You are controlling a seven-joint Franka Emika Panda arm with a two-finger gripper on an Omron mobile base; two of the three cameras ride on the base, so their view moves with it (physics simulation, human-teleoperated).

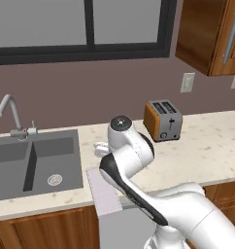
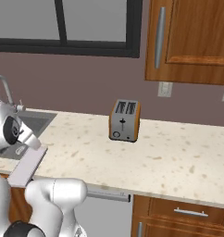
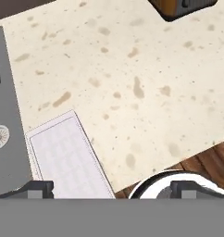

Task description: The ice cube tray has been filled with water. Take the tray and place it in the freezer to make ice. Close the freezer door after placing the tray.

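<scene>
- The ice cube tray (image 3: 70,157) is seen lying flat on the worktop (image 3: 146,83), at its front edge and just beside the sink (image 1: 37,163).
- In the hand view the tray's long axis is seen running from upper left to lower right, toward the worktop's front edge; the toaster (image 2: 124,120) stands well apart at the back.
- The fingers (image 3: 113,190) are spread wide and nothing is held.
- The tray is placed between the two tips, nearer the left one, with the gripper above it.
- A descent onto the tray is judged to be needed, with the fingers set across its narrow width.
</scene>
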